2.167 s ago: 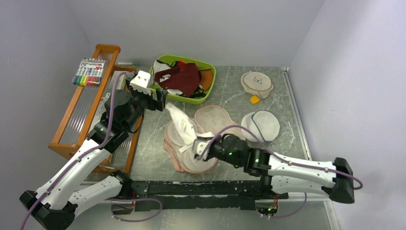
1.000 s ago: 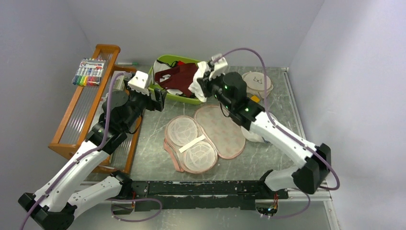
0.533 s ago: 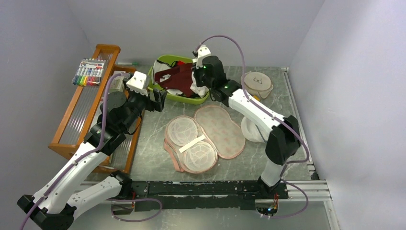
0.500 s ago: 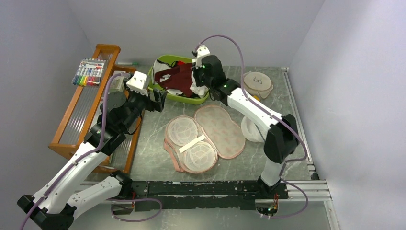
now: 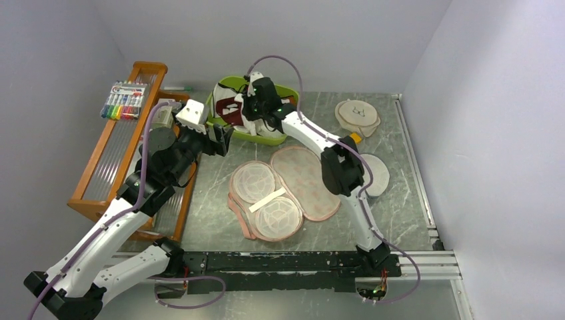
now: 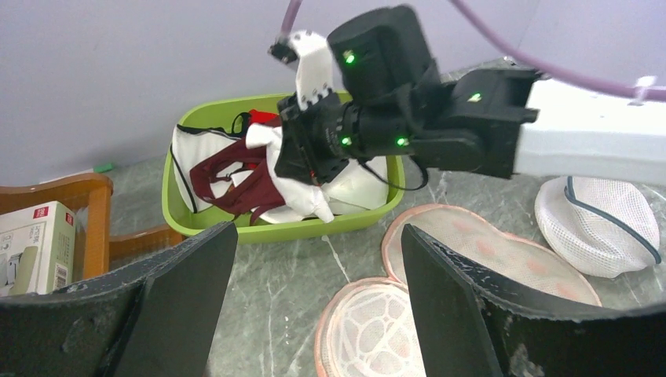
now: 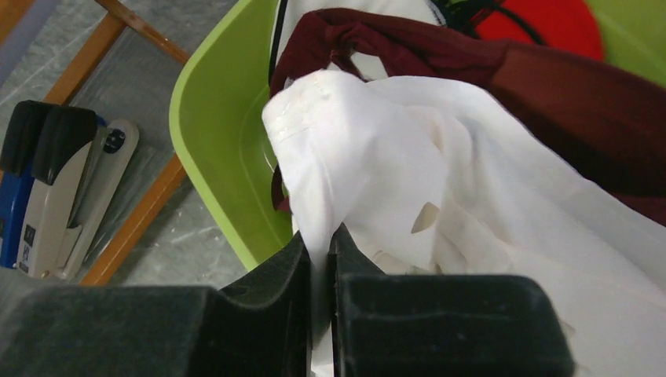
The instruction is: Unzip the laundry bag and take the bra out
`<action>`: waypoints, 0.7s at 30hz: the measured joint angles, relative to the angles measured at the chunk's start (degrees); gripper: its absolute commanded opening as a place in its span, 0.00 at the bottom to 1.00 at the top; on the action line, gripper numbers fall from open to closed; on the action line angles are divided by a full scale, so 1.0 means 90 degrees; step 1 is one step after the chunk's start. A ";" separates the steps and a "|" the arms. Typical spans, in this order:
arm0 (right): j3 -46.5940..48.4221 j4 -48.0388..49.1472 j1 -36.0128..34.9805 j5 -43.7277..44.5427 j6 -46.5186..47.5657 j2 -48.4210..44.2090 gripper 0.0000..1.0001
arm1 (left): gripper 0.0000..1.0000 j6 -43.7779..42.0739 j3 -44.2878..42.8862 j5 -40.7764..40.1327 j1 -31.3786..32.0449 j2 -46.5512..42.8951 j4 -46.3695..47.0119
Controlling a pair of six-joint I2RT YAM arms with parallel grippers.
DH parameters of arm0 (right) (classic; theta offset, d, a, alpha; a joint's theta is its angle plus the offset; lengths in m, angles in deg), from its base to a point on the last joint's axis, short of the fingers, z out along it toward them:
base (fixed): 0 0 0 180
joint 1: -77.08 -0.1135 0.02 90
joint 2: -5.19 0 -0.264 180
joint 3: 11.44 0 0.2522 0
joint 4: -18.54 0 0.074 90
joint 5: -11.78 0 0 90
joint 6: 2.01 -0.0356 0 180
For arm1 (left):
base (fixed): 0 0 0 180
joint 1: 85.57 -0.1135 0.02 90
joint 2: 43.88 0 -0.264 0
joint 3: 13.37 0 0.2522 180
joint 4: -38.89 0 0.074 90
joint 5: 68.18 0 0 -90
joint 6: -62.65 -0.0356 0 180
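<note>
Within the last couple of seconds the right gripper (image 7: 318, 245) has lifted the bra (image 7: 408, 173) out of the laundry bag (image 5: 293, 180) and swung it across to the far edge of the table; it now hangs over the green bin (image 5: 291, 100), and in the last half second it has moved further toward the bin's left side. Its jaws are pinched tight on a fold of the white fabric; the rest of the bra droops into the bin, against the maroon garment (image 7: 550, 86). The laundry bag lies unzipped and spread flat around the middle of the table, toward the near edge, with no bra in it. The left gripper (image 5: 220, 140) has not moved; it hovers just beside the bin's left end, jaws wide apart and empty. Unzipping and removal therefore look done; what probably remains is to let go of the bra.
</note>
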 measured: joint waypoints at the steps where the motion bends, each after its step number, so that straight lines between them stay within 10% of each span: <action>1: 0.0141 0.0017 0.0000 -0.0049 -0.0087 0.0204 0.11 | 0.88 0.0000 0.0000 0.0000 0.0000 -0.0005 0.0000; 21: 0.1515 0.2086 -0.0005 -0.0896 -0.1761 0.2067 0.75 | 0.88 0.0002 0.0000 0.0070 -0.0024 -0.0019 0.0000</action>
